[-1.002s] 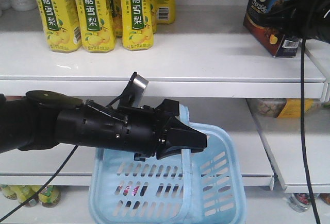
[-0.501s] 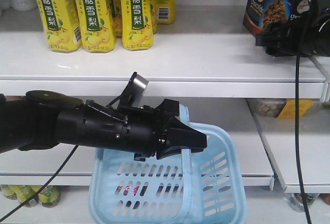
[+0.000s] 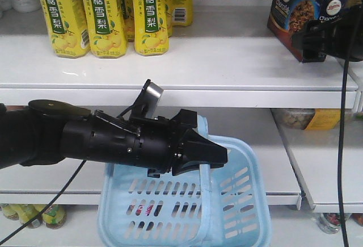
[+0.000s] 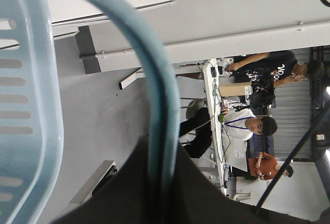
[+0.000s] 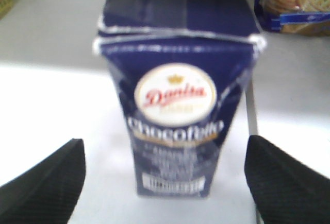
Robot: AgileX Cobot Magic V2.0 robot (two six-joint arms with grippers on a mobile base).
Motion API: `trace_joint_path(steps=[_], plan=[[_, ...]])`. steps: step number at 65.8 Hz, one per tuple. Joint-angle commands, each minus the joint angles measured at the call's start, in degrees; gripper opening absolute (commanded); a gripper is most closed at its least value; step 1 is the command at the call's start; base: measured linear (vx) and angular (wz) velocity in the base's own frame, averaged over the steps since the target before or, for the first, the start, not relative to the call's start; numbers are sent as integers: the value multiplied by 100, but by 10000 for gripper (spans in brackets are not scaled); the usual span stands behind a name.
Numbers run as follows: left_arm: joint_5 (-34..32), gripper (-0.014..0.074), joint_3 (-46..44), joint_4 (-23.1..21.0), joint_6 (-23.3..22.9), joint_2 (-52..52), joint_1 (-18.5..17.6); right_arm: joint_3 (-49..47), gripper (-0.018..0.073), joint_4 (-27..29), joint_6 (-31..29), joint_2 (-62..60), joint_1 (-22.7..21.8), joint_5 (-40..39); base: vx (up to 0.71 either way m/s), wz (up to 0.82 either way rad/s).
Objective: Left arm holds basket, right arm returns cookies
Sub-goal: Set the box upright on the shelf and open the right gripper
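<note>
The thick black left arm's pincer is clamped on the handle of the light blue slotted plastic basket. Farther back, the dark navy cardboard cookie box stands on the white upper shelf, between the right pincer's spread, untouching fingers.

We see the navy cookies box upright on the upper right shelf, logo end facing us, our pale blue basket hanging low, handle up

My front view is bright and evenly lit; the cookies before my right wrist camera are blurred, the shelf beneath overexposed.
</note>
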Motion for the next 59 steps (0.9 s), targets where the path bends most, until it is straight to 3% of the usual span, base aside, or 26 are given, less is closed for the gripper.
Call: trace_joint_path(steps=[1,18,37,59], plan=[[2,-3,-214,-713,141,-253,32,-169,591,-150,-48,-380,-33,-124,0,0],[2,-3,-214,-713,141,-253,32,-57,591,-189,-48,-995,-33,131,0,0],[2,-3,-214,-713,141,-253,32,1224,591,-349,38,-2250,-45,-366,0,0],[2,-3,-214,-713,141,-253,32,2912,579,-381,32,-4569,-45,-352,0,0]])
